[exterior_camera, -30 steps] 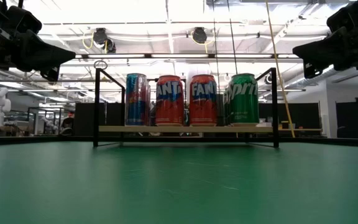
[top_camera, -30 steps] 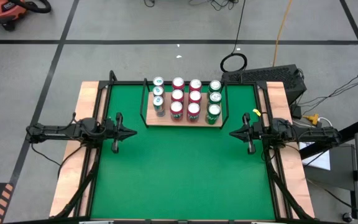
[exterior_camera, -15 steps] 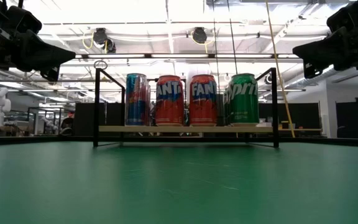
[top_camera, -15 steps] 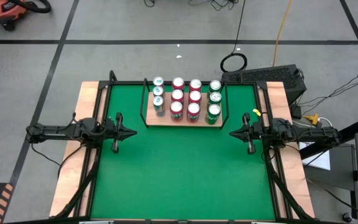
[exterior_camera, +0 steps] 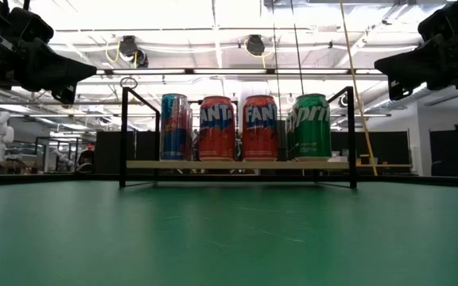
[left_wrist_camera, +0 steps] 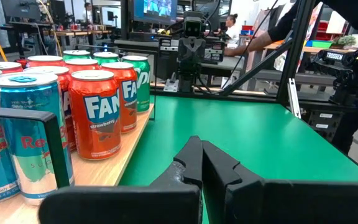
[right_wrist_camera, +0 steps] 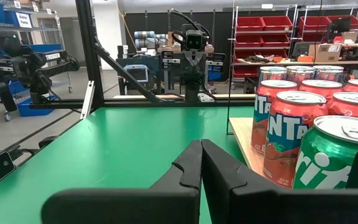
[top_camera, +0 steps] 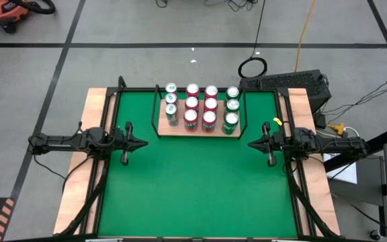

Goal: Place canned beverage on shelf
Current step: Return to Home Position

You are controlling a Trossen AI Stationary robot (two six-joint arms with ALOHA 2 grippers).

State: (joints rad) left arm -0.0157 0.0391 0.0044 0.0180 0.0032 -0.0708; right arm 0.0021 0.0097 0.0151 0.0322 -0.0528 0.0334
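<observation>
The shelf, a light-wood board in black rails, stands on the green mat near the table's far edge. Several cans stand upright on it in rows: blue cans at the left, red Fanta cans in the middle, green Sprite cans at the right. My left gripper hovers level at the mat's left side, shut and holding nothing. My right gripper hovers level at the mat's right side, shut as well. Both are clear of the shelf and the cans.
The green mat lies open between the two grippers and toward the near edge. Black frame rails border the mat. Beyond the table the low view shows a lab room with racks.
</observation>
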